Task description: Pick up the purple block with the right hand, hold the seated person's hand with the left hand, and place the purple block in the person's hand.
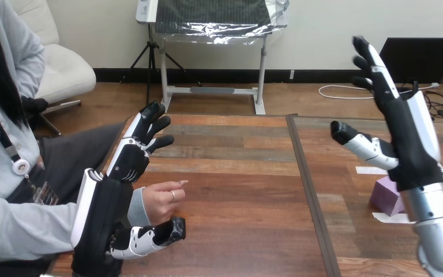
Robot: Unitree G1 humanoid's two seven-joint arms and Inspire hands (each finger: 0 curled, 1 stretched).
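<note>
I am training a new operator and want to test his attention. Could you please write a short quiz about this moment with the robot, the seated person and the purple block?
1. True or false: the robot's right hand is holding the small, cube-like purple block.
2. Multiple choice: where is the person's hand?
A) flat on the purple block
B) beside the palm of the robot's left hand, above its thumb
C) touching the right hand
3. Complete: the purple block lies on the brown wooden ____.

Key
1. False: the right hand is raised and open, with the block below it.
2. B
3. table
</note>
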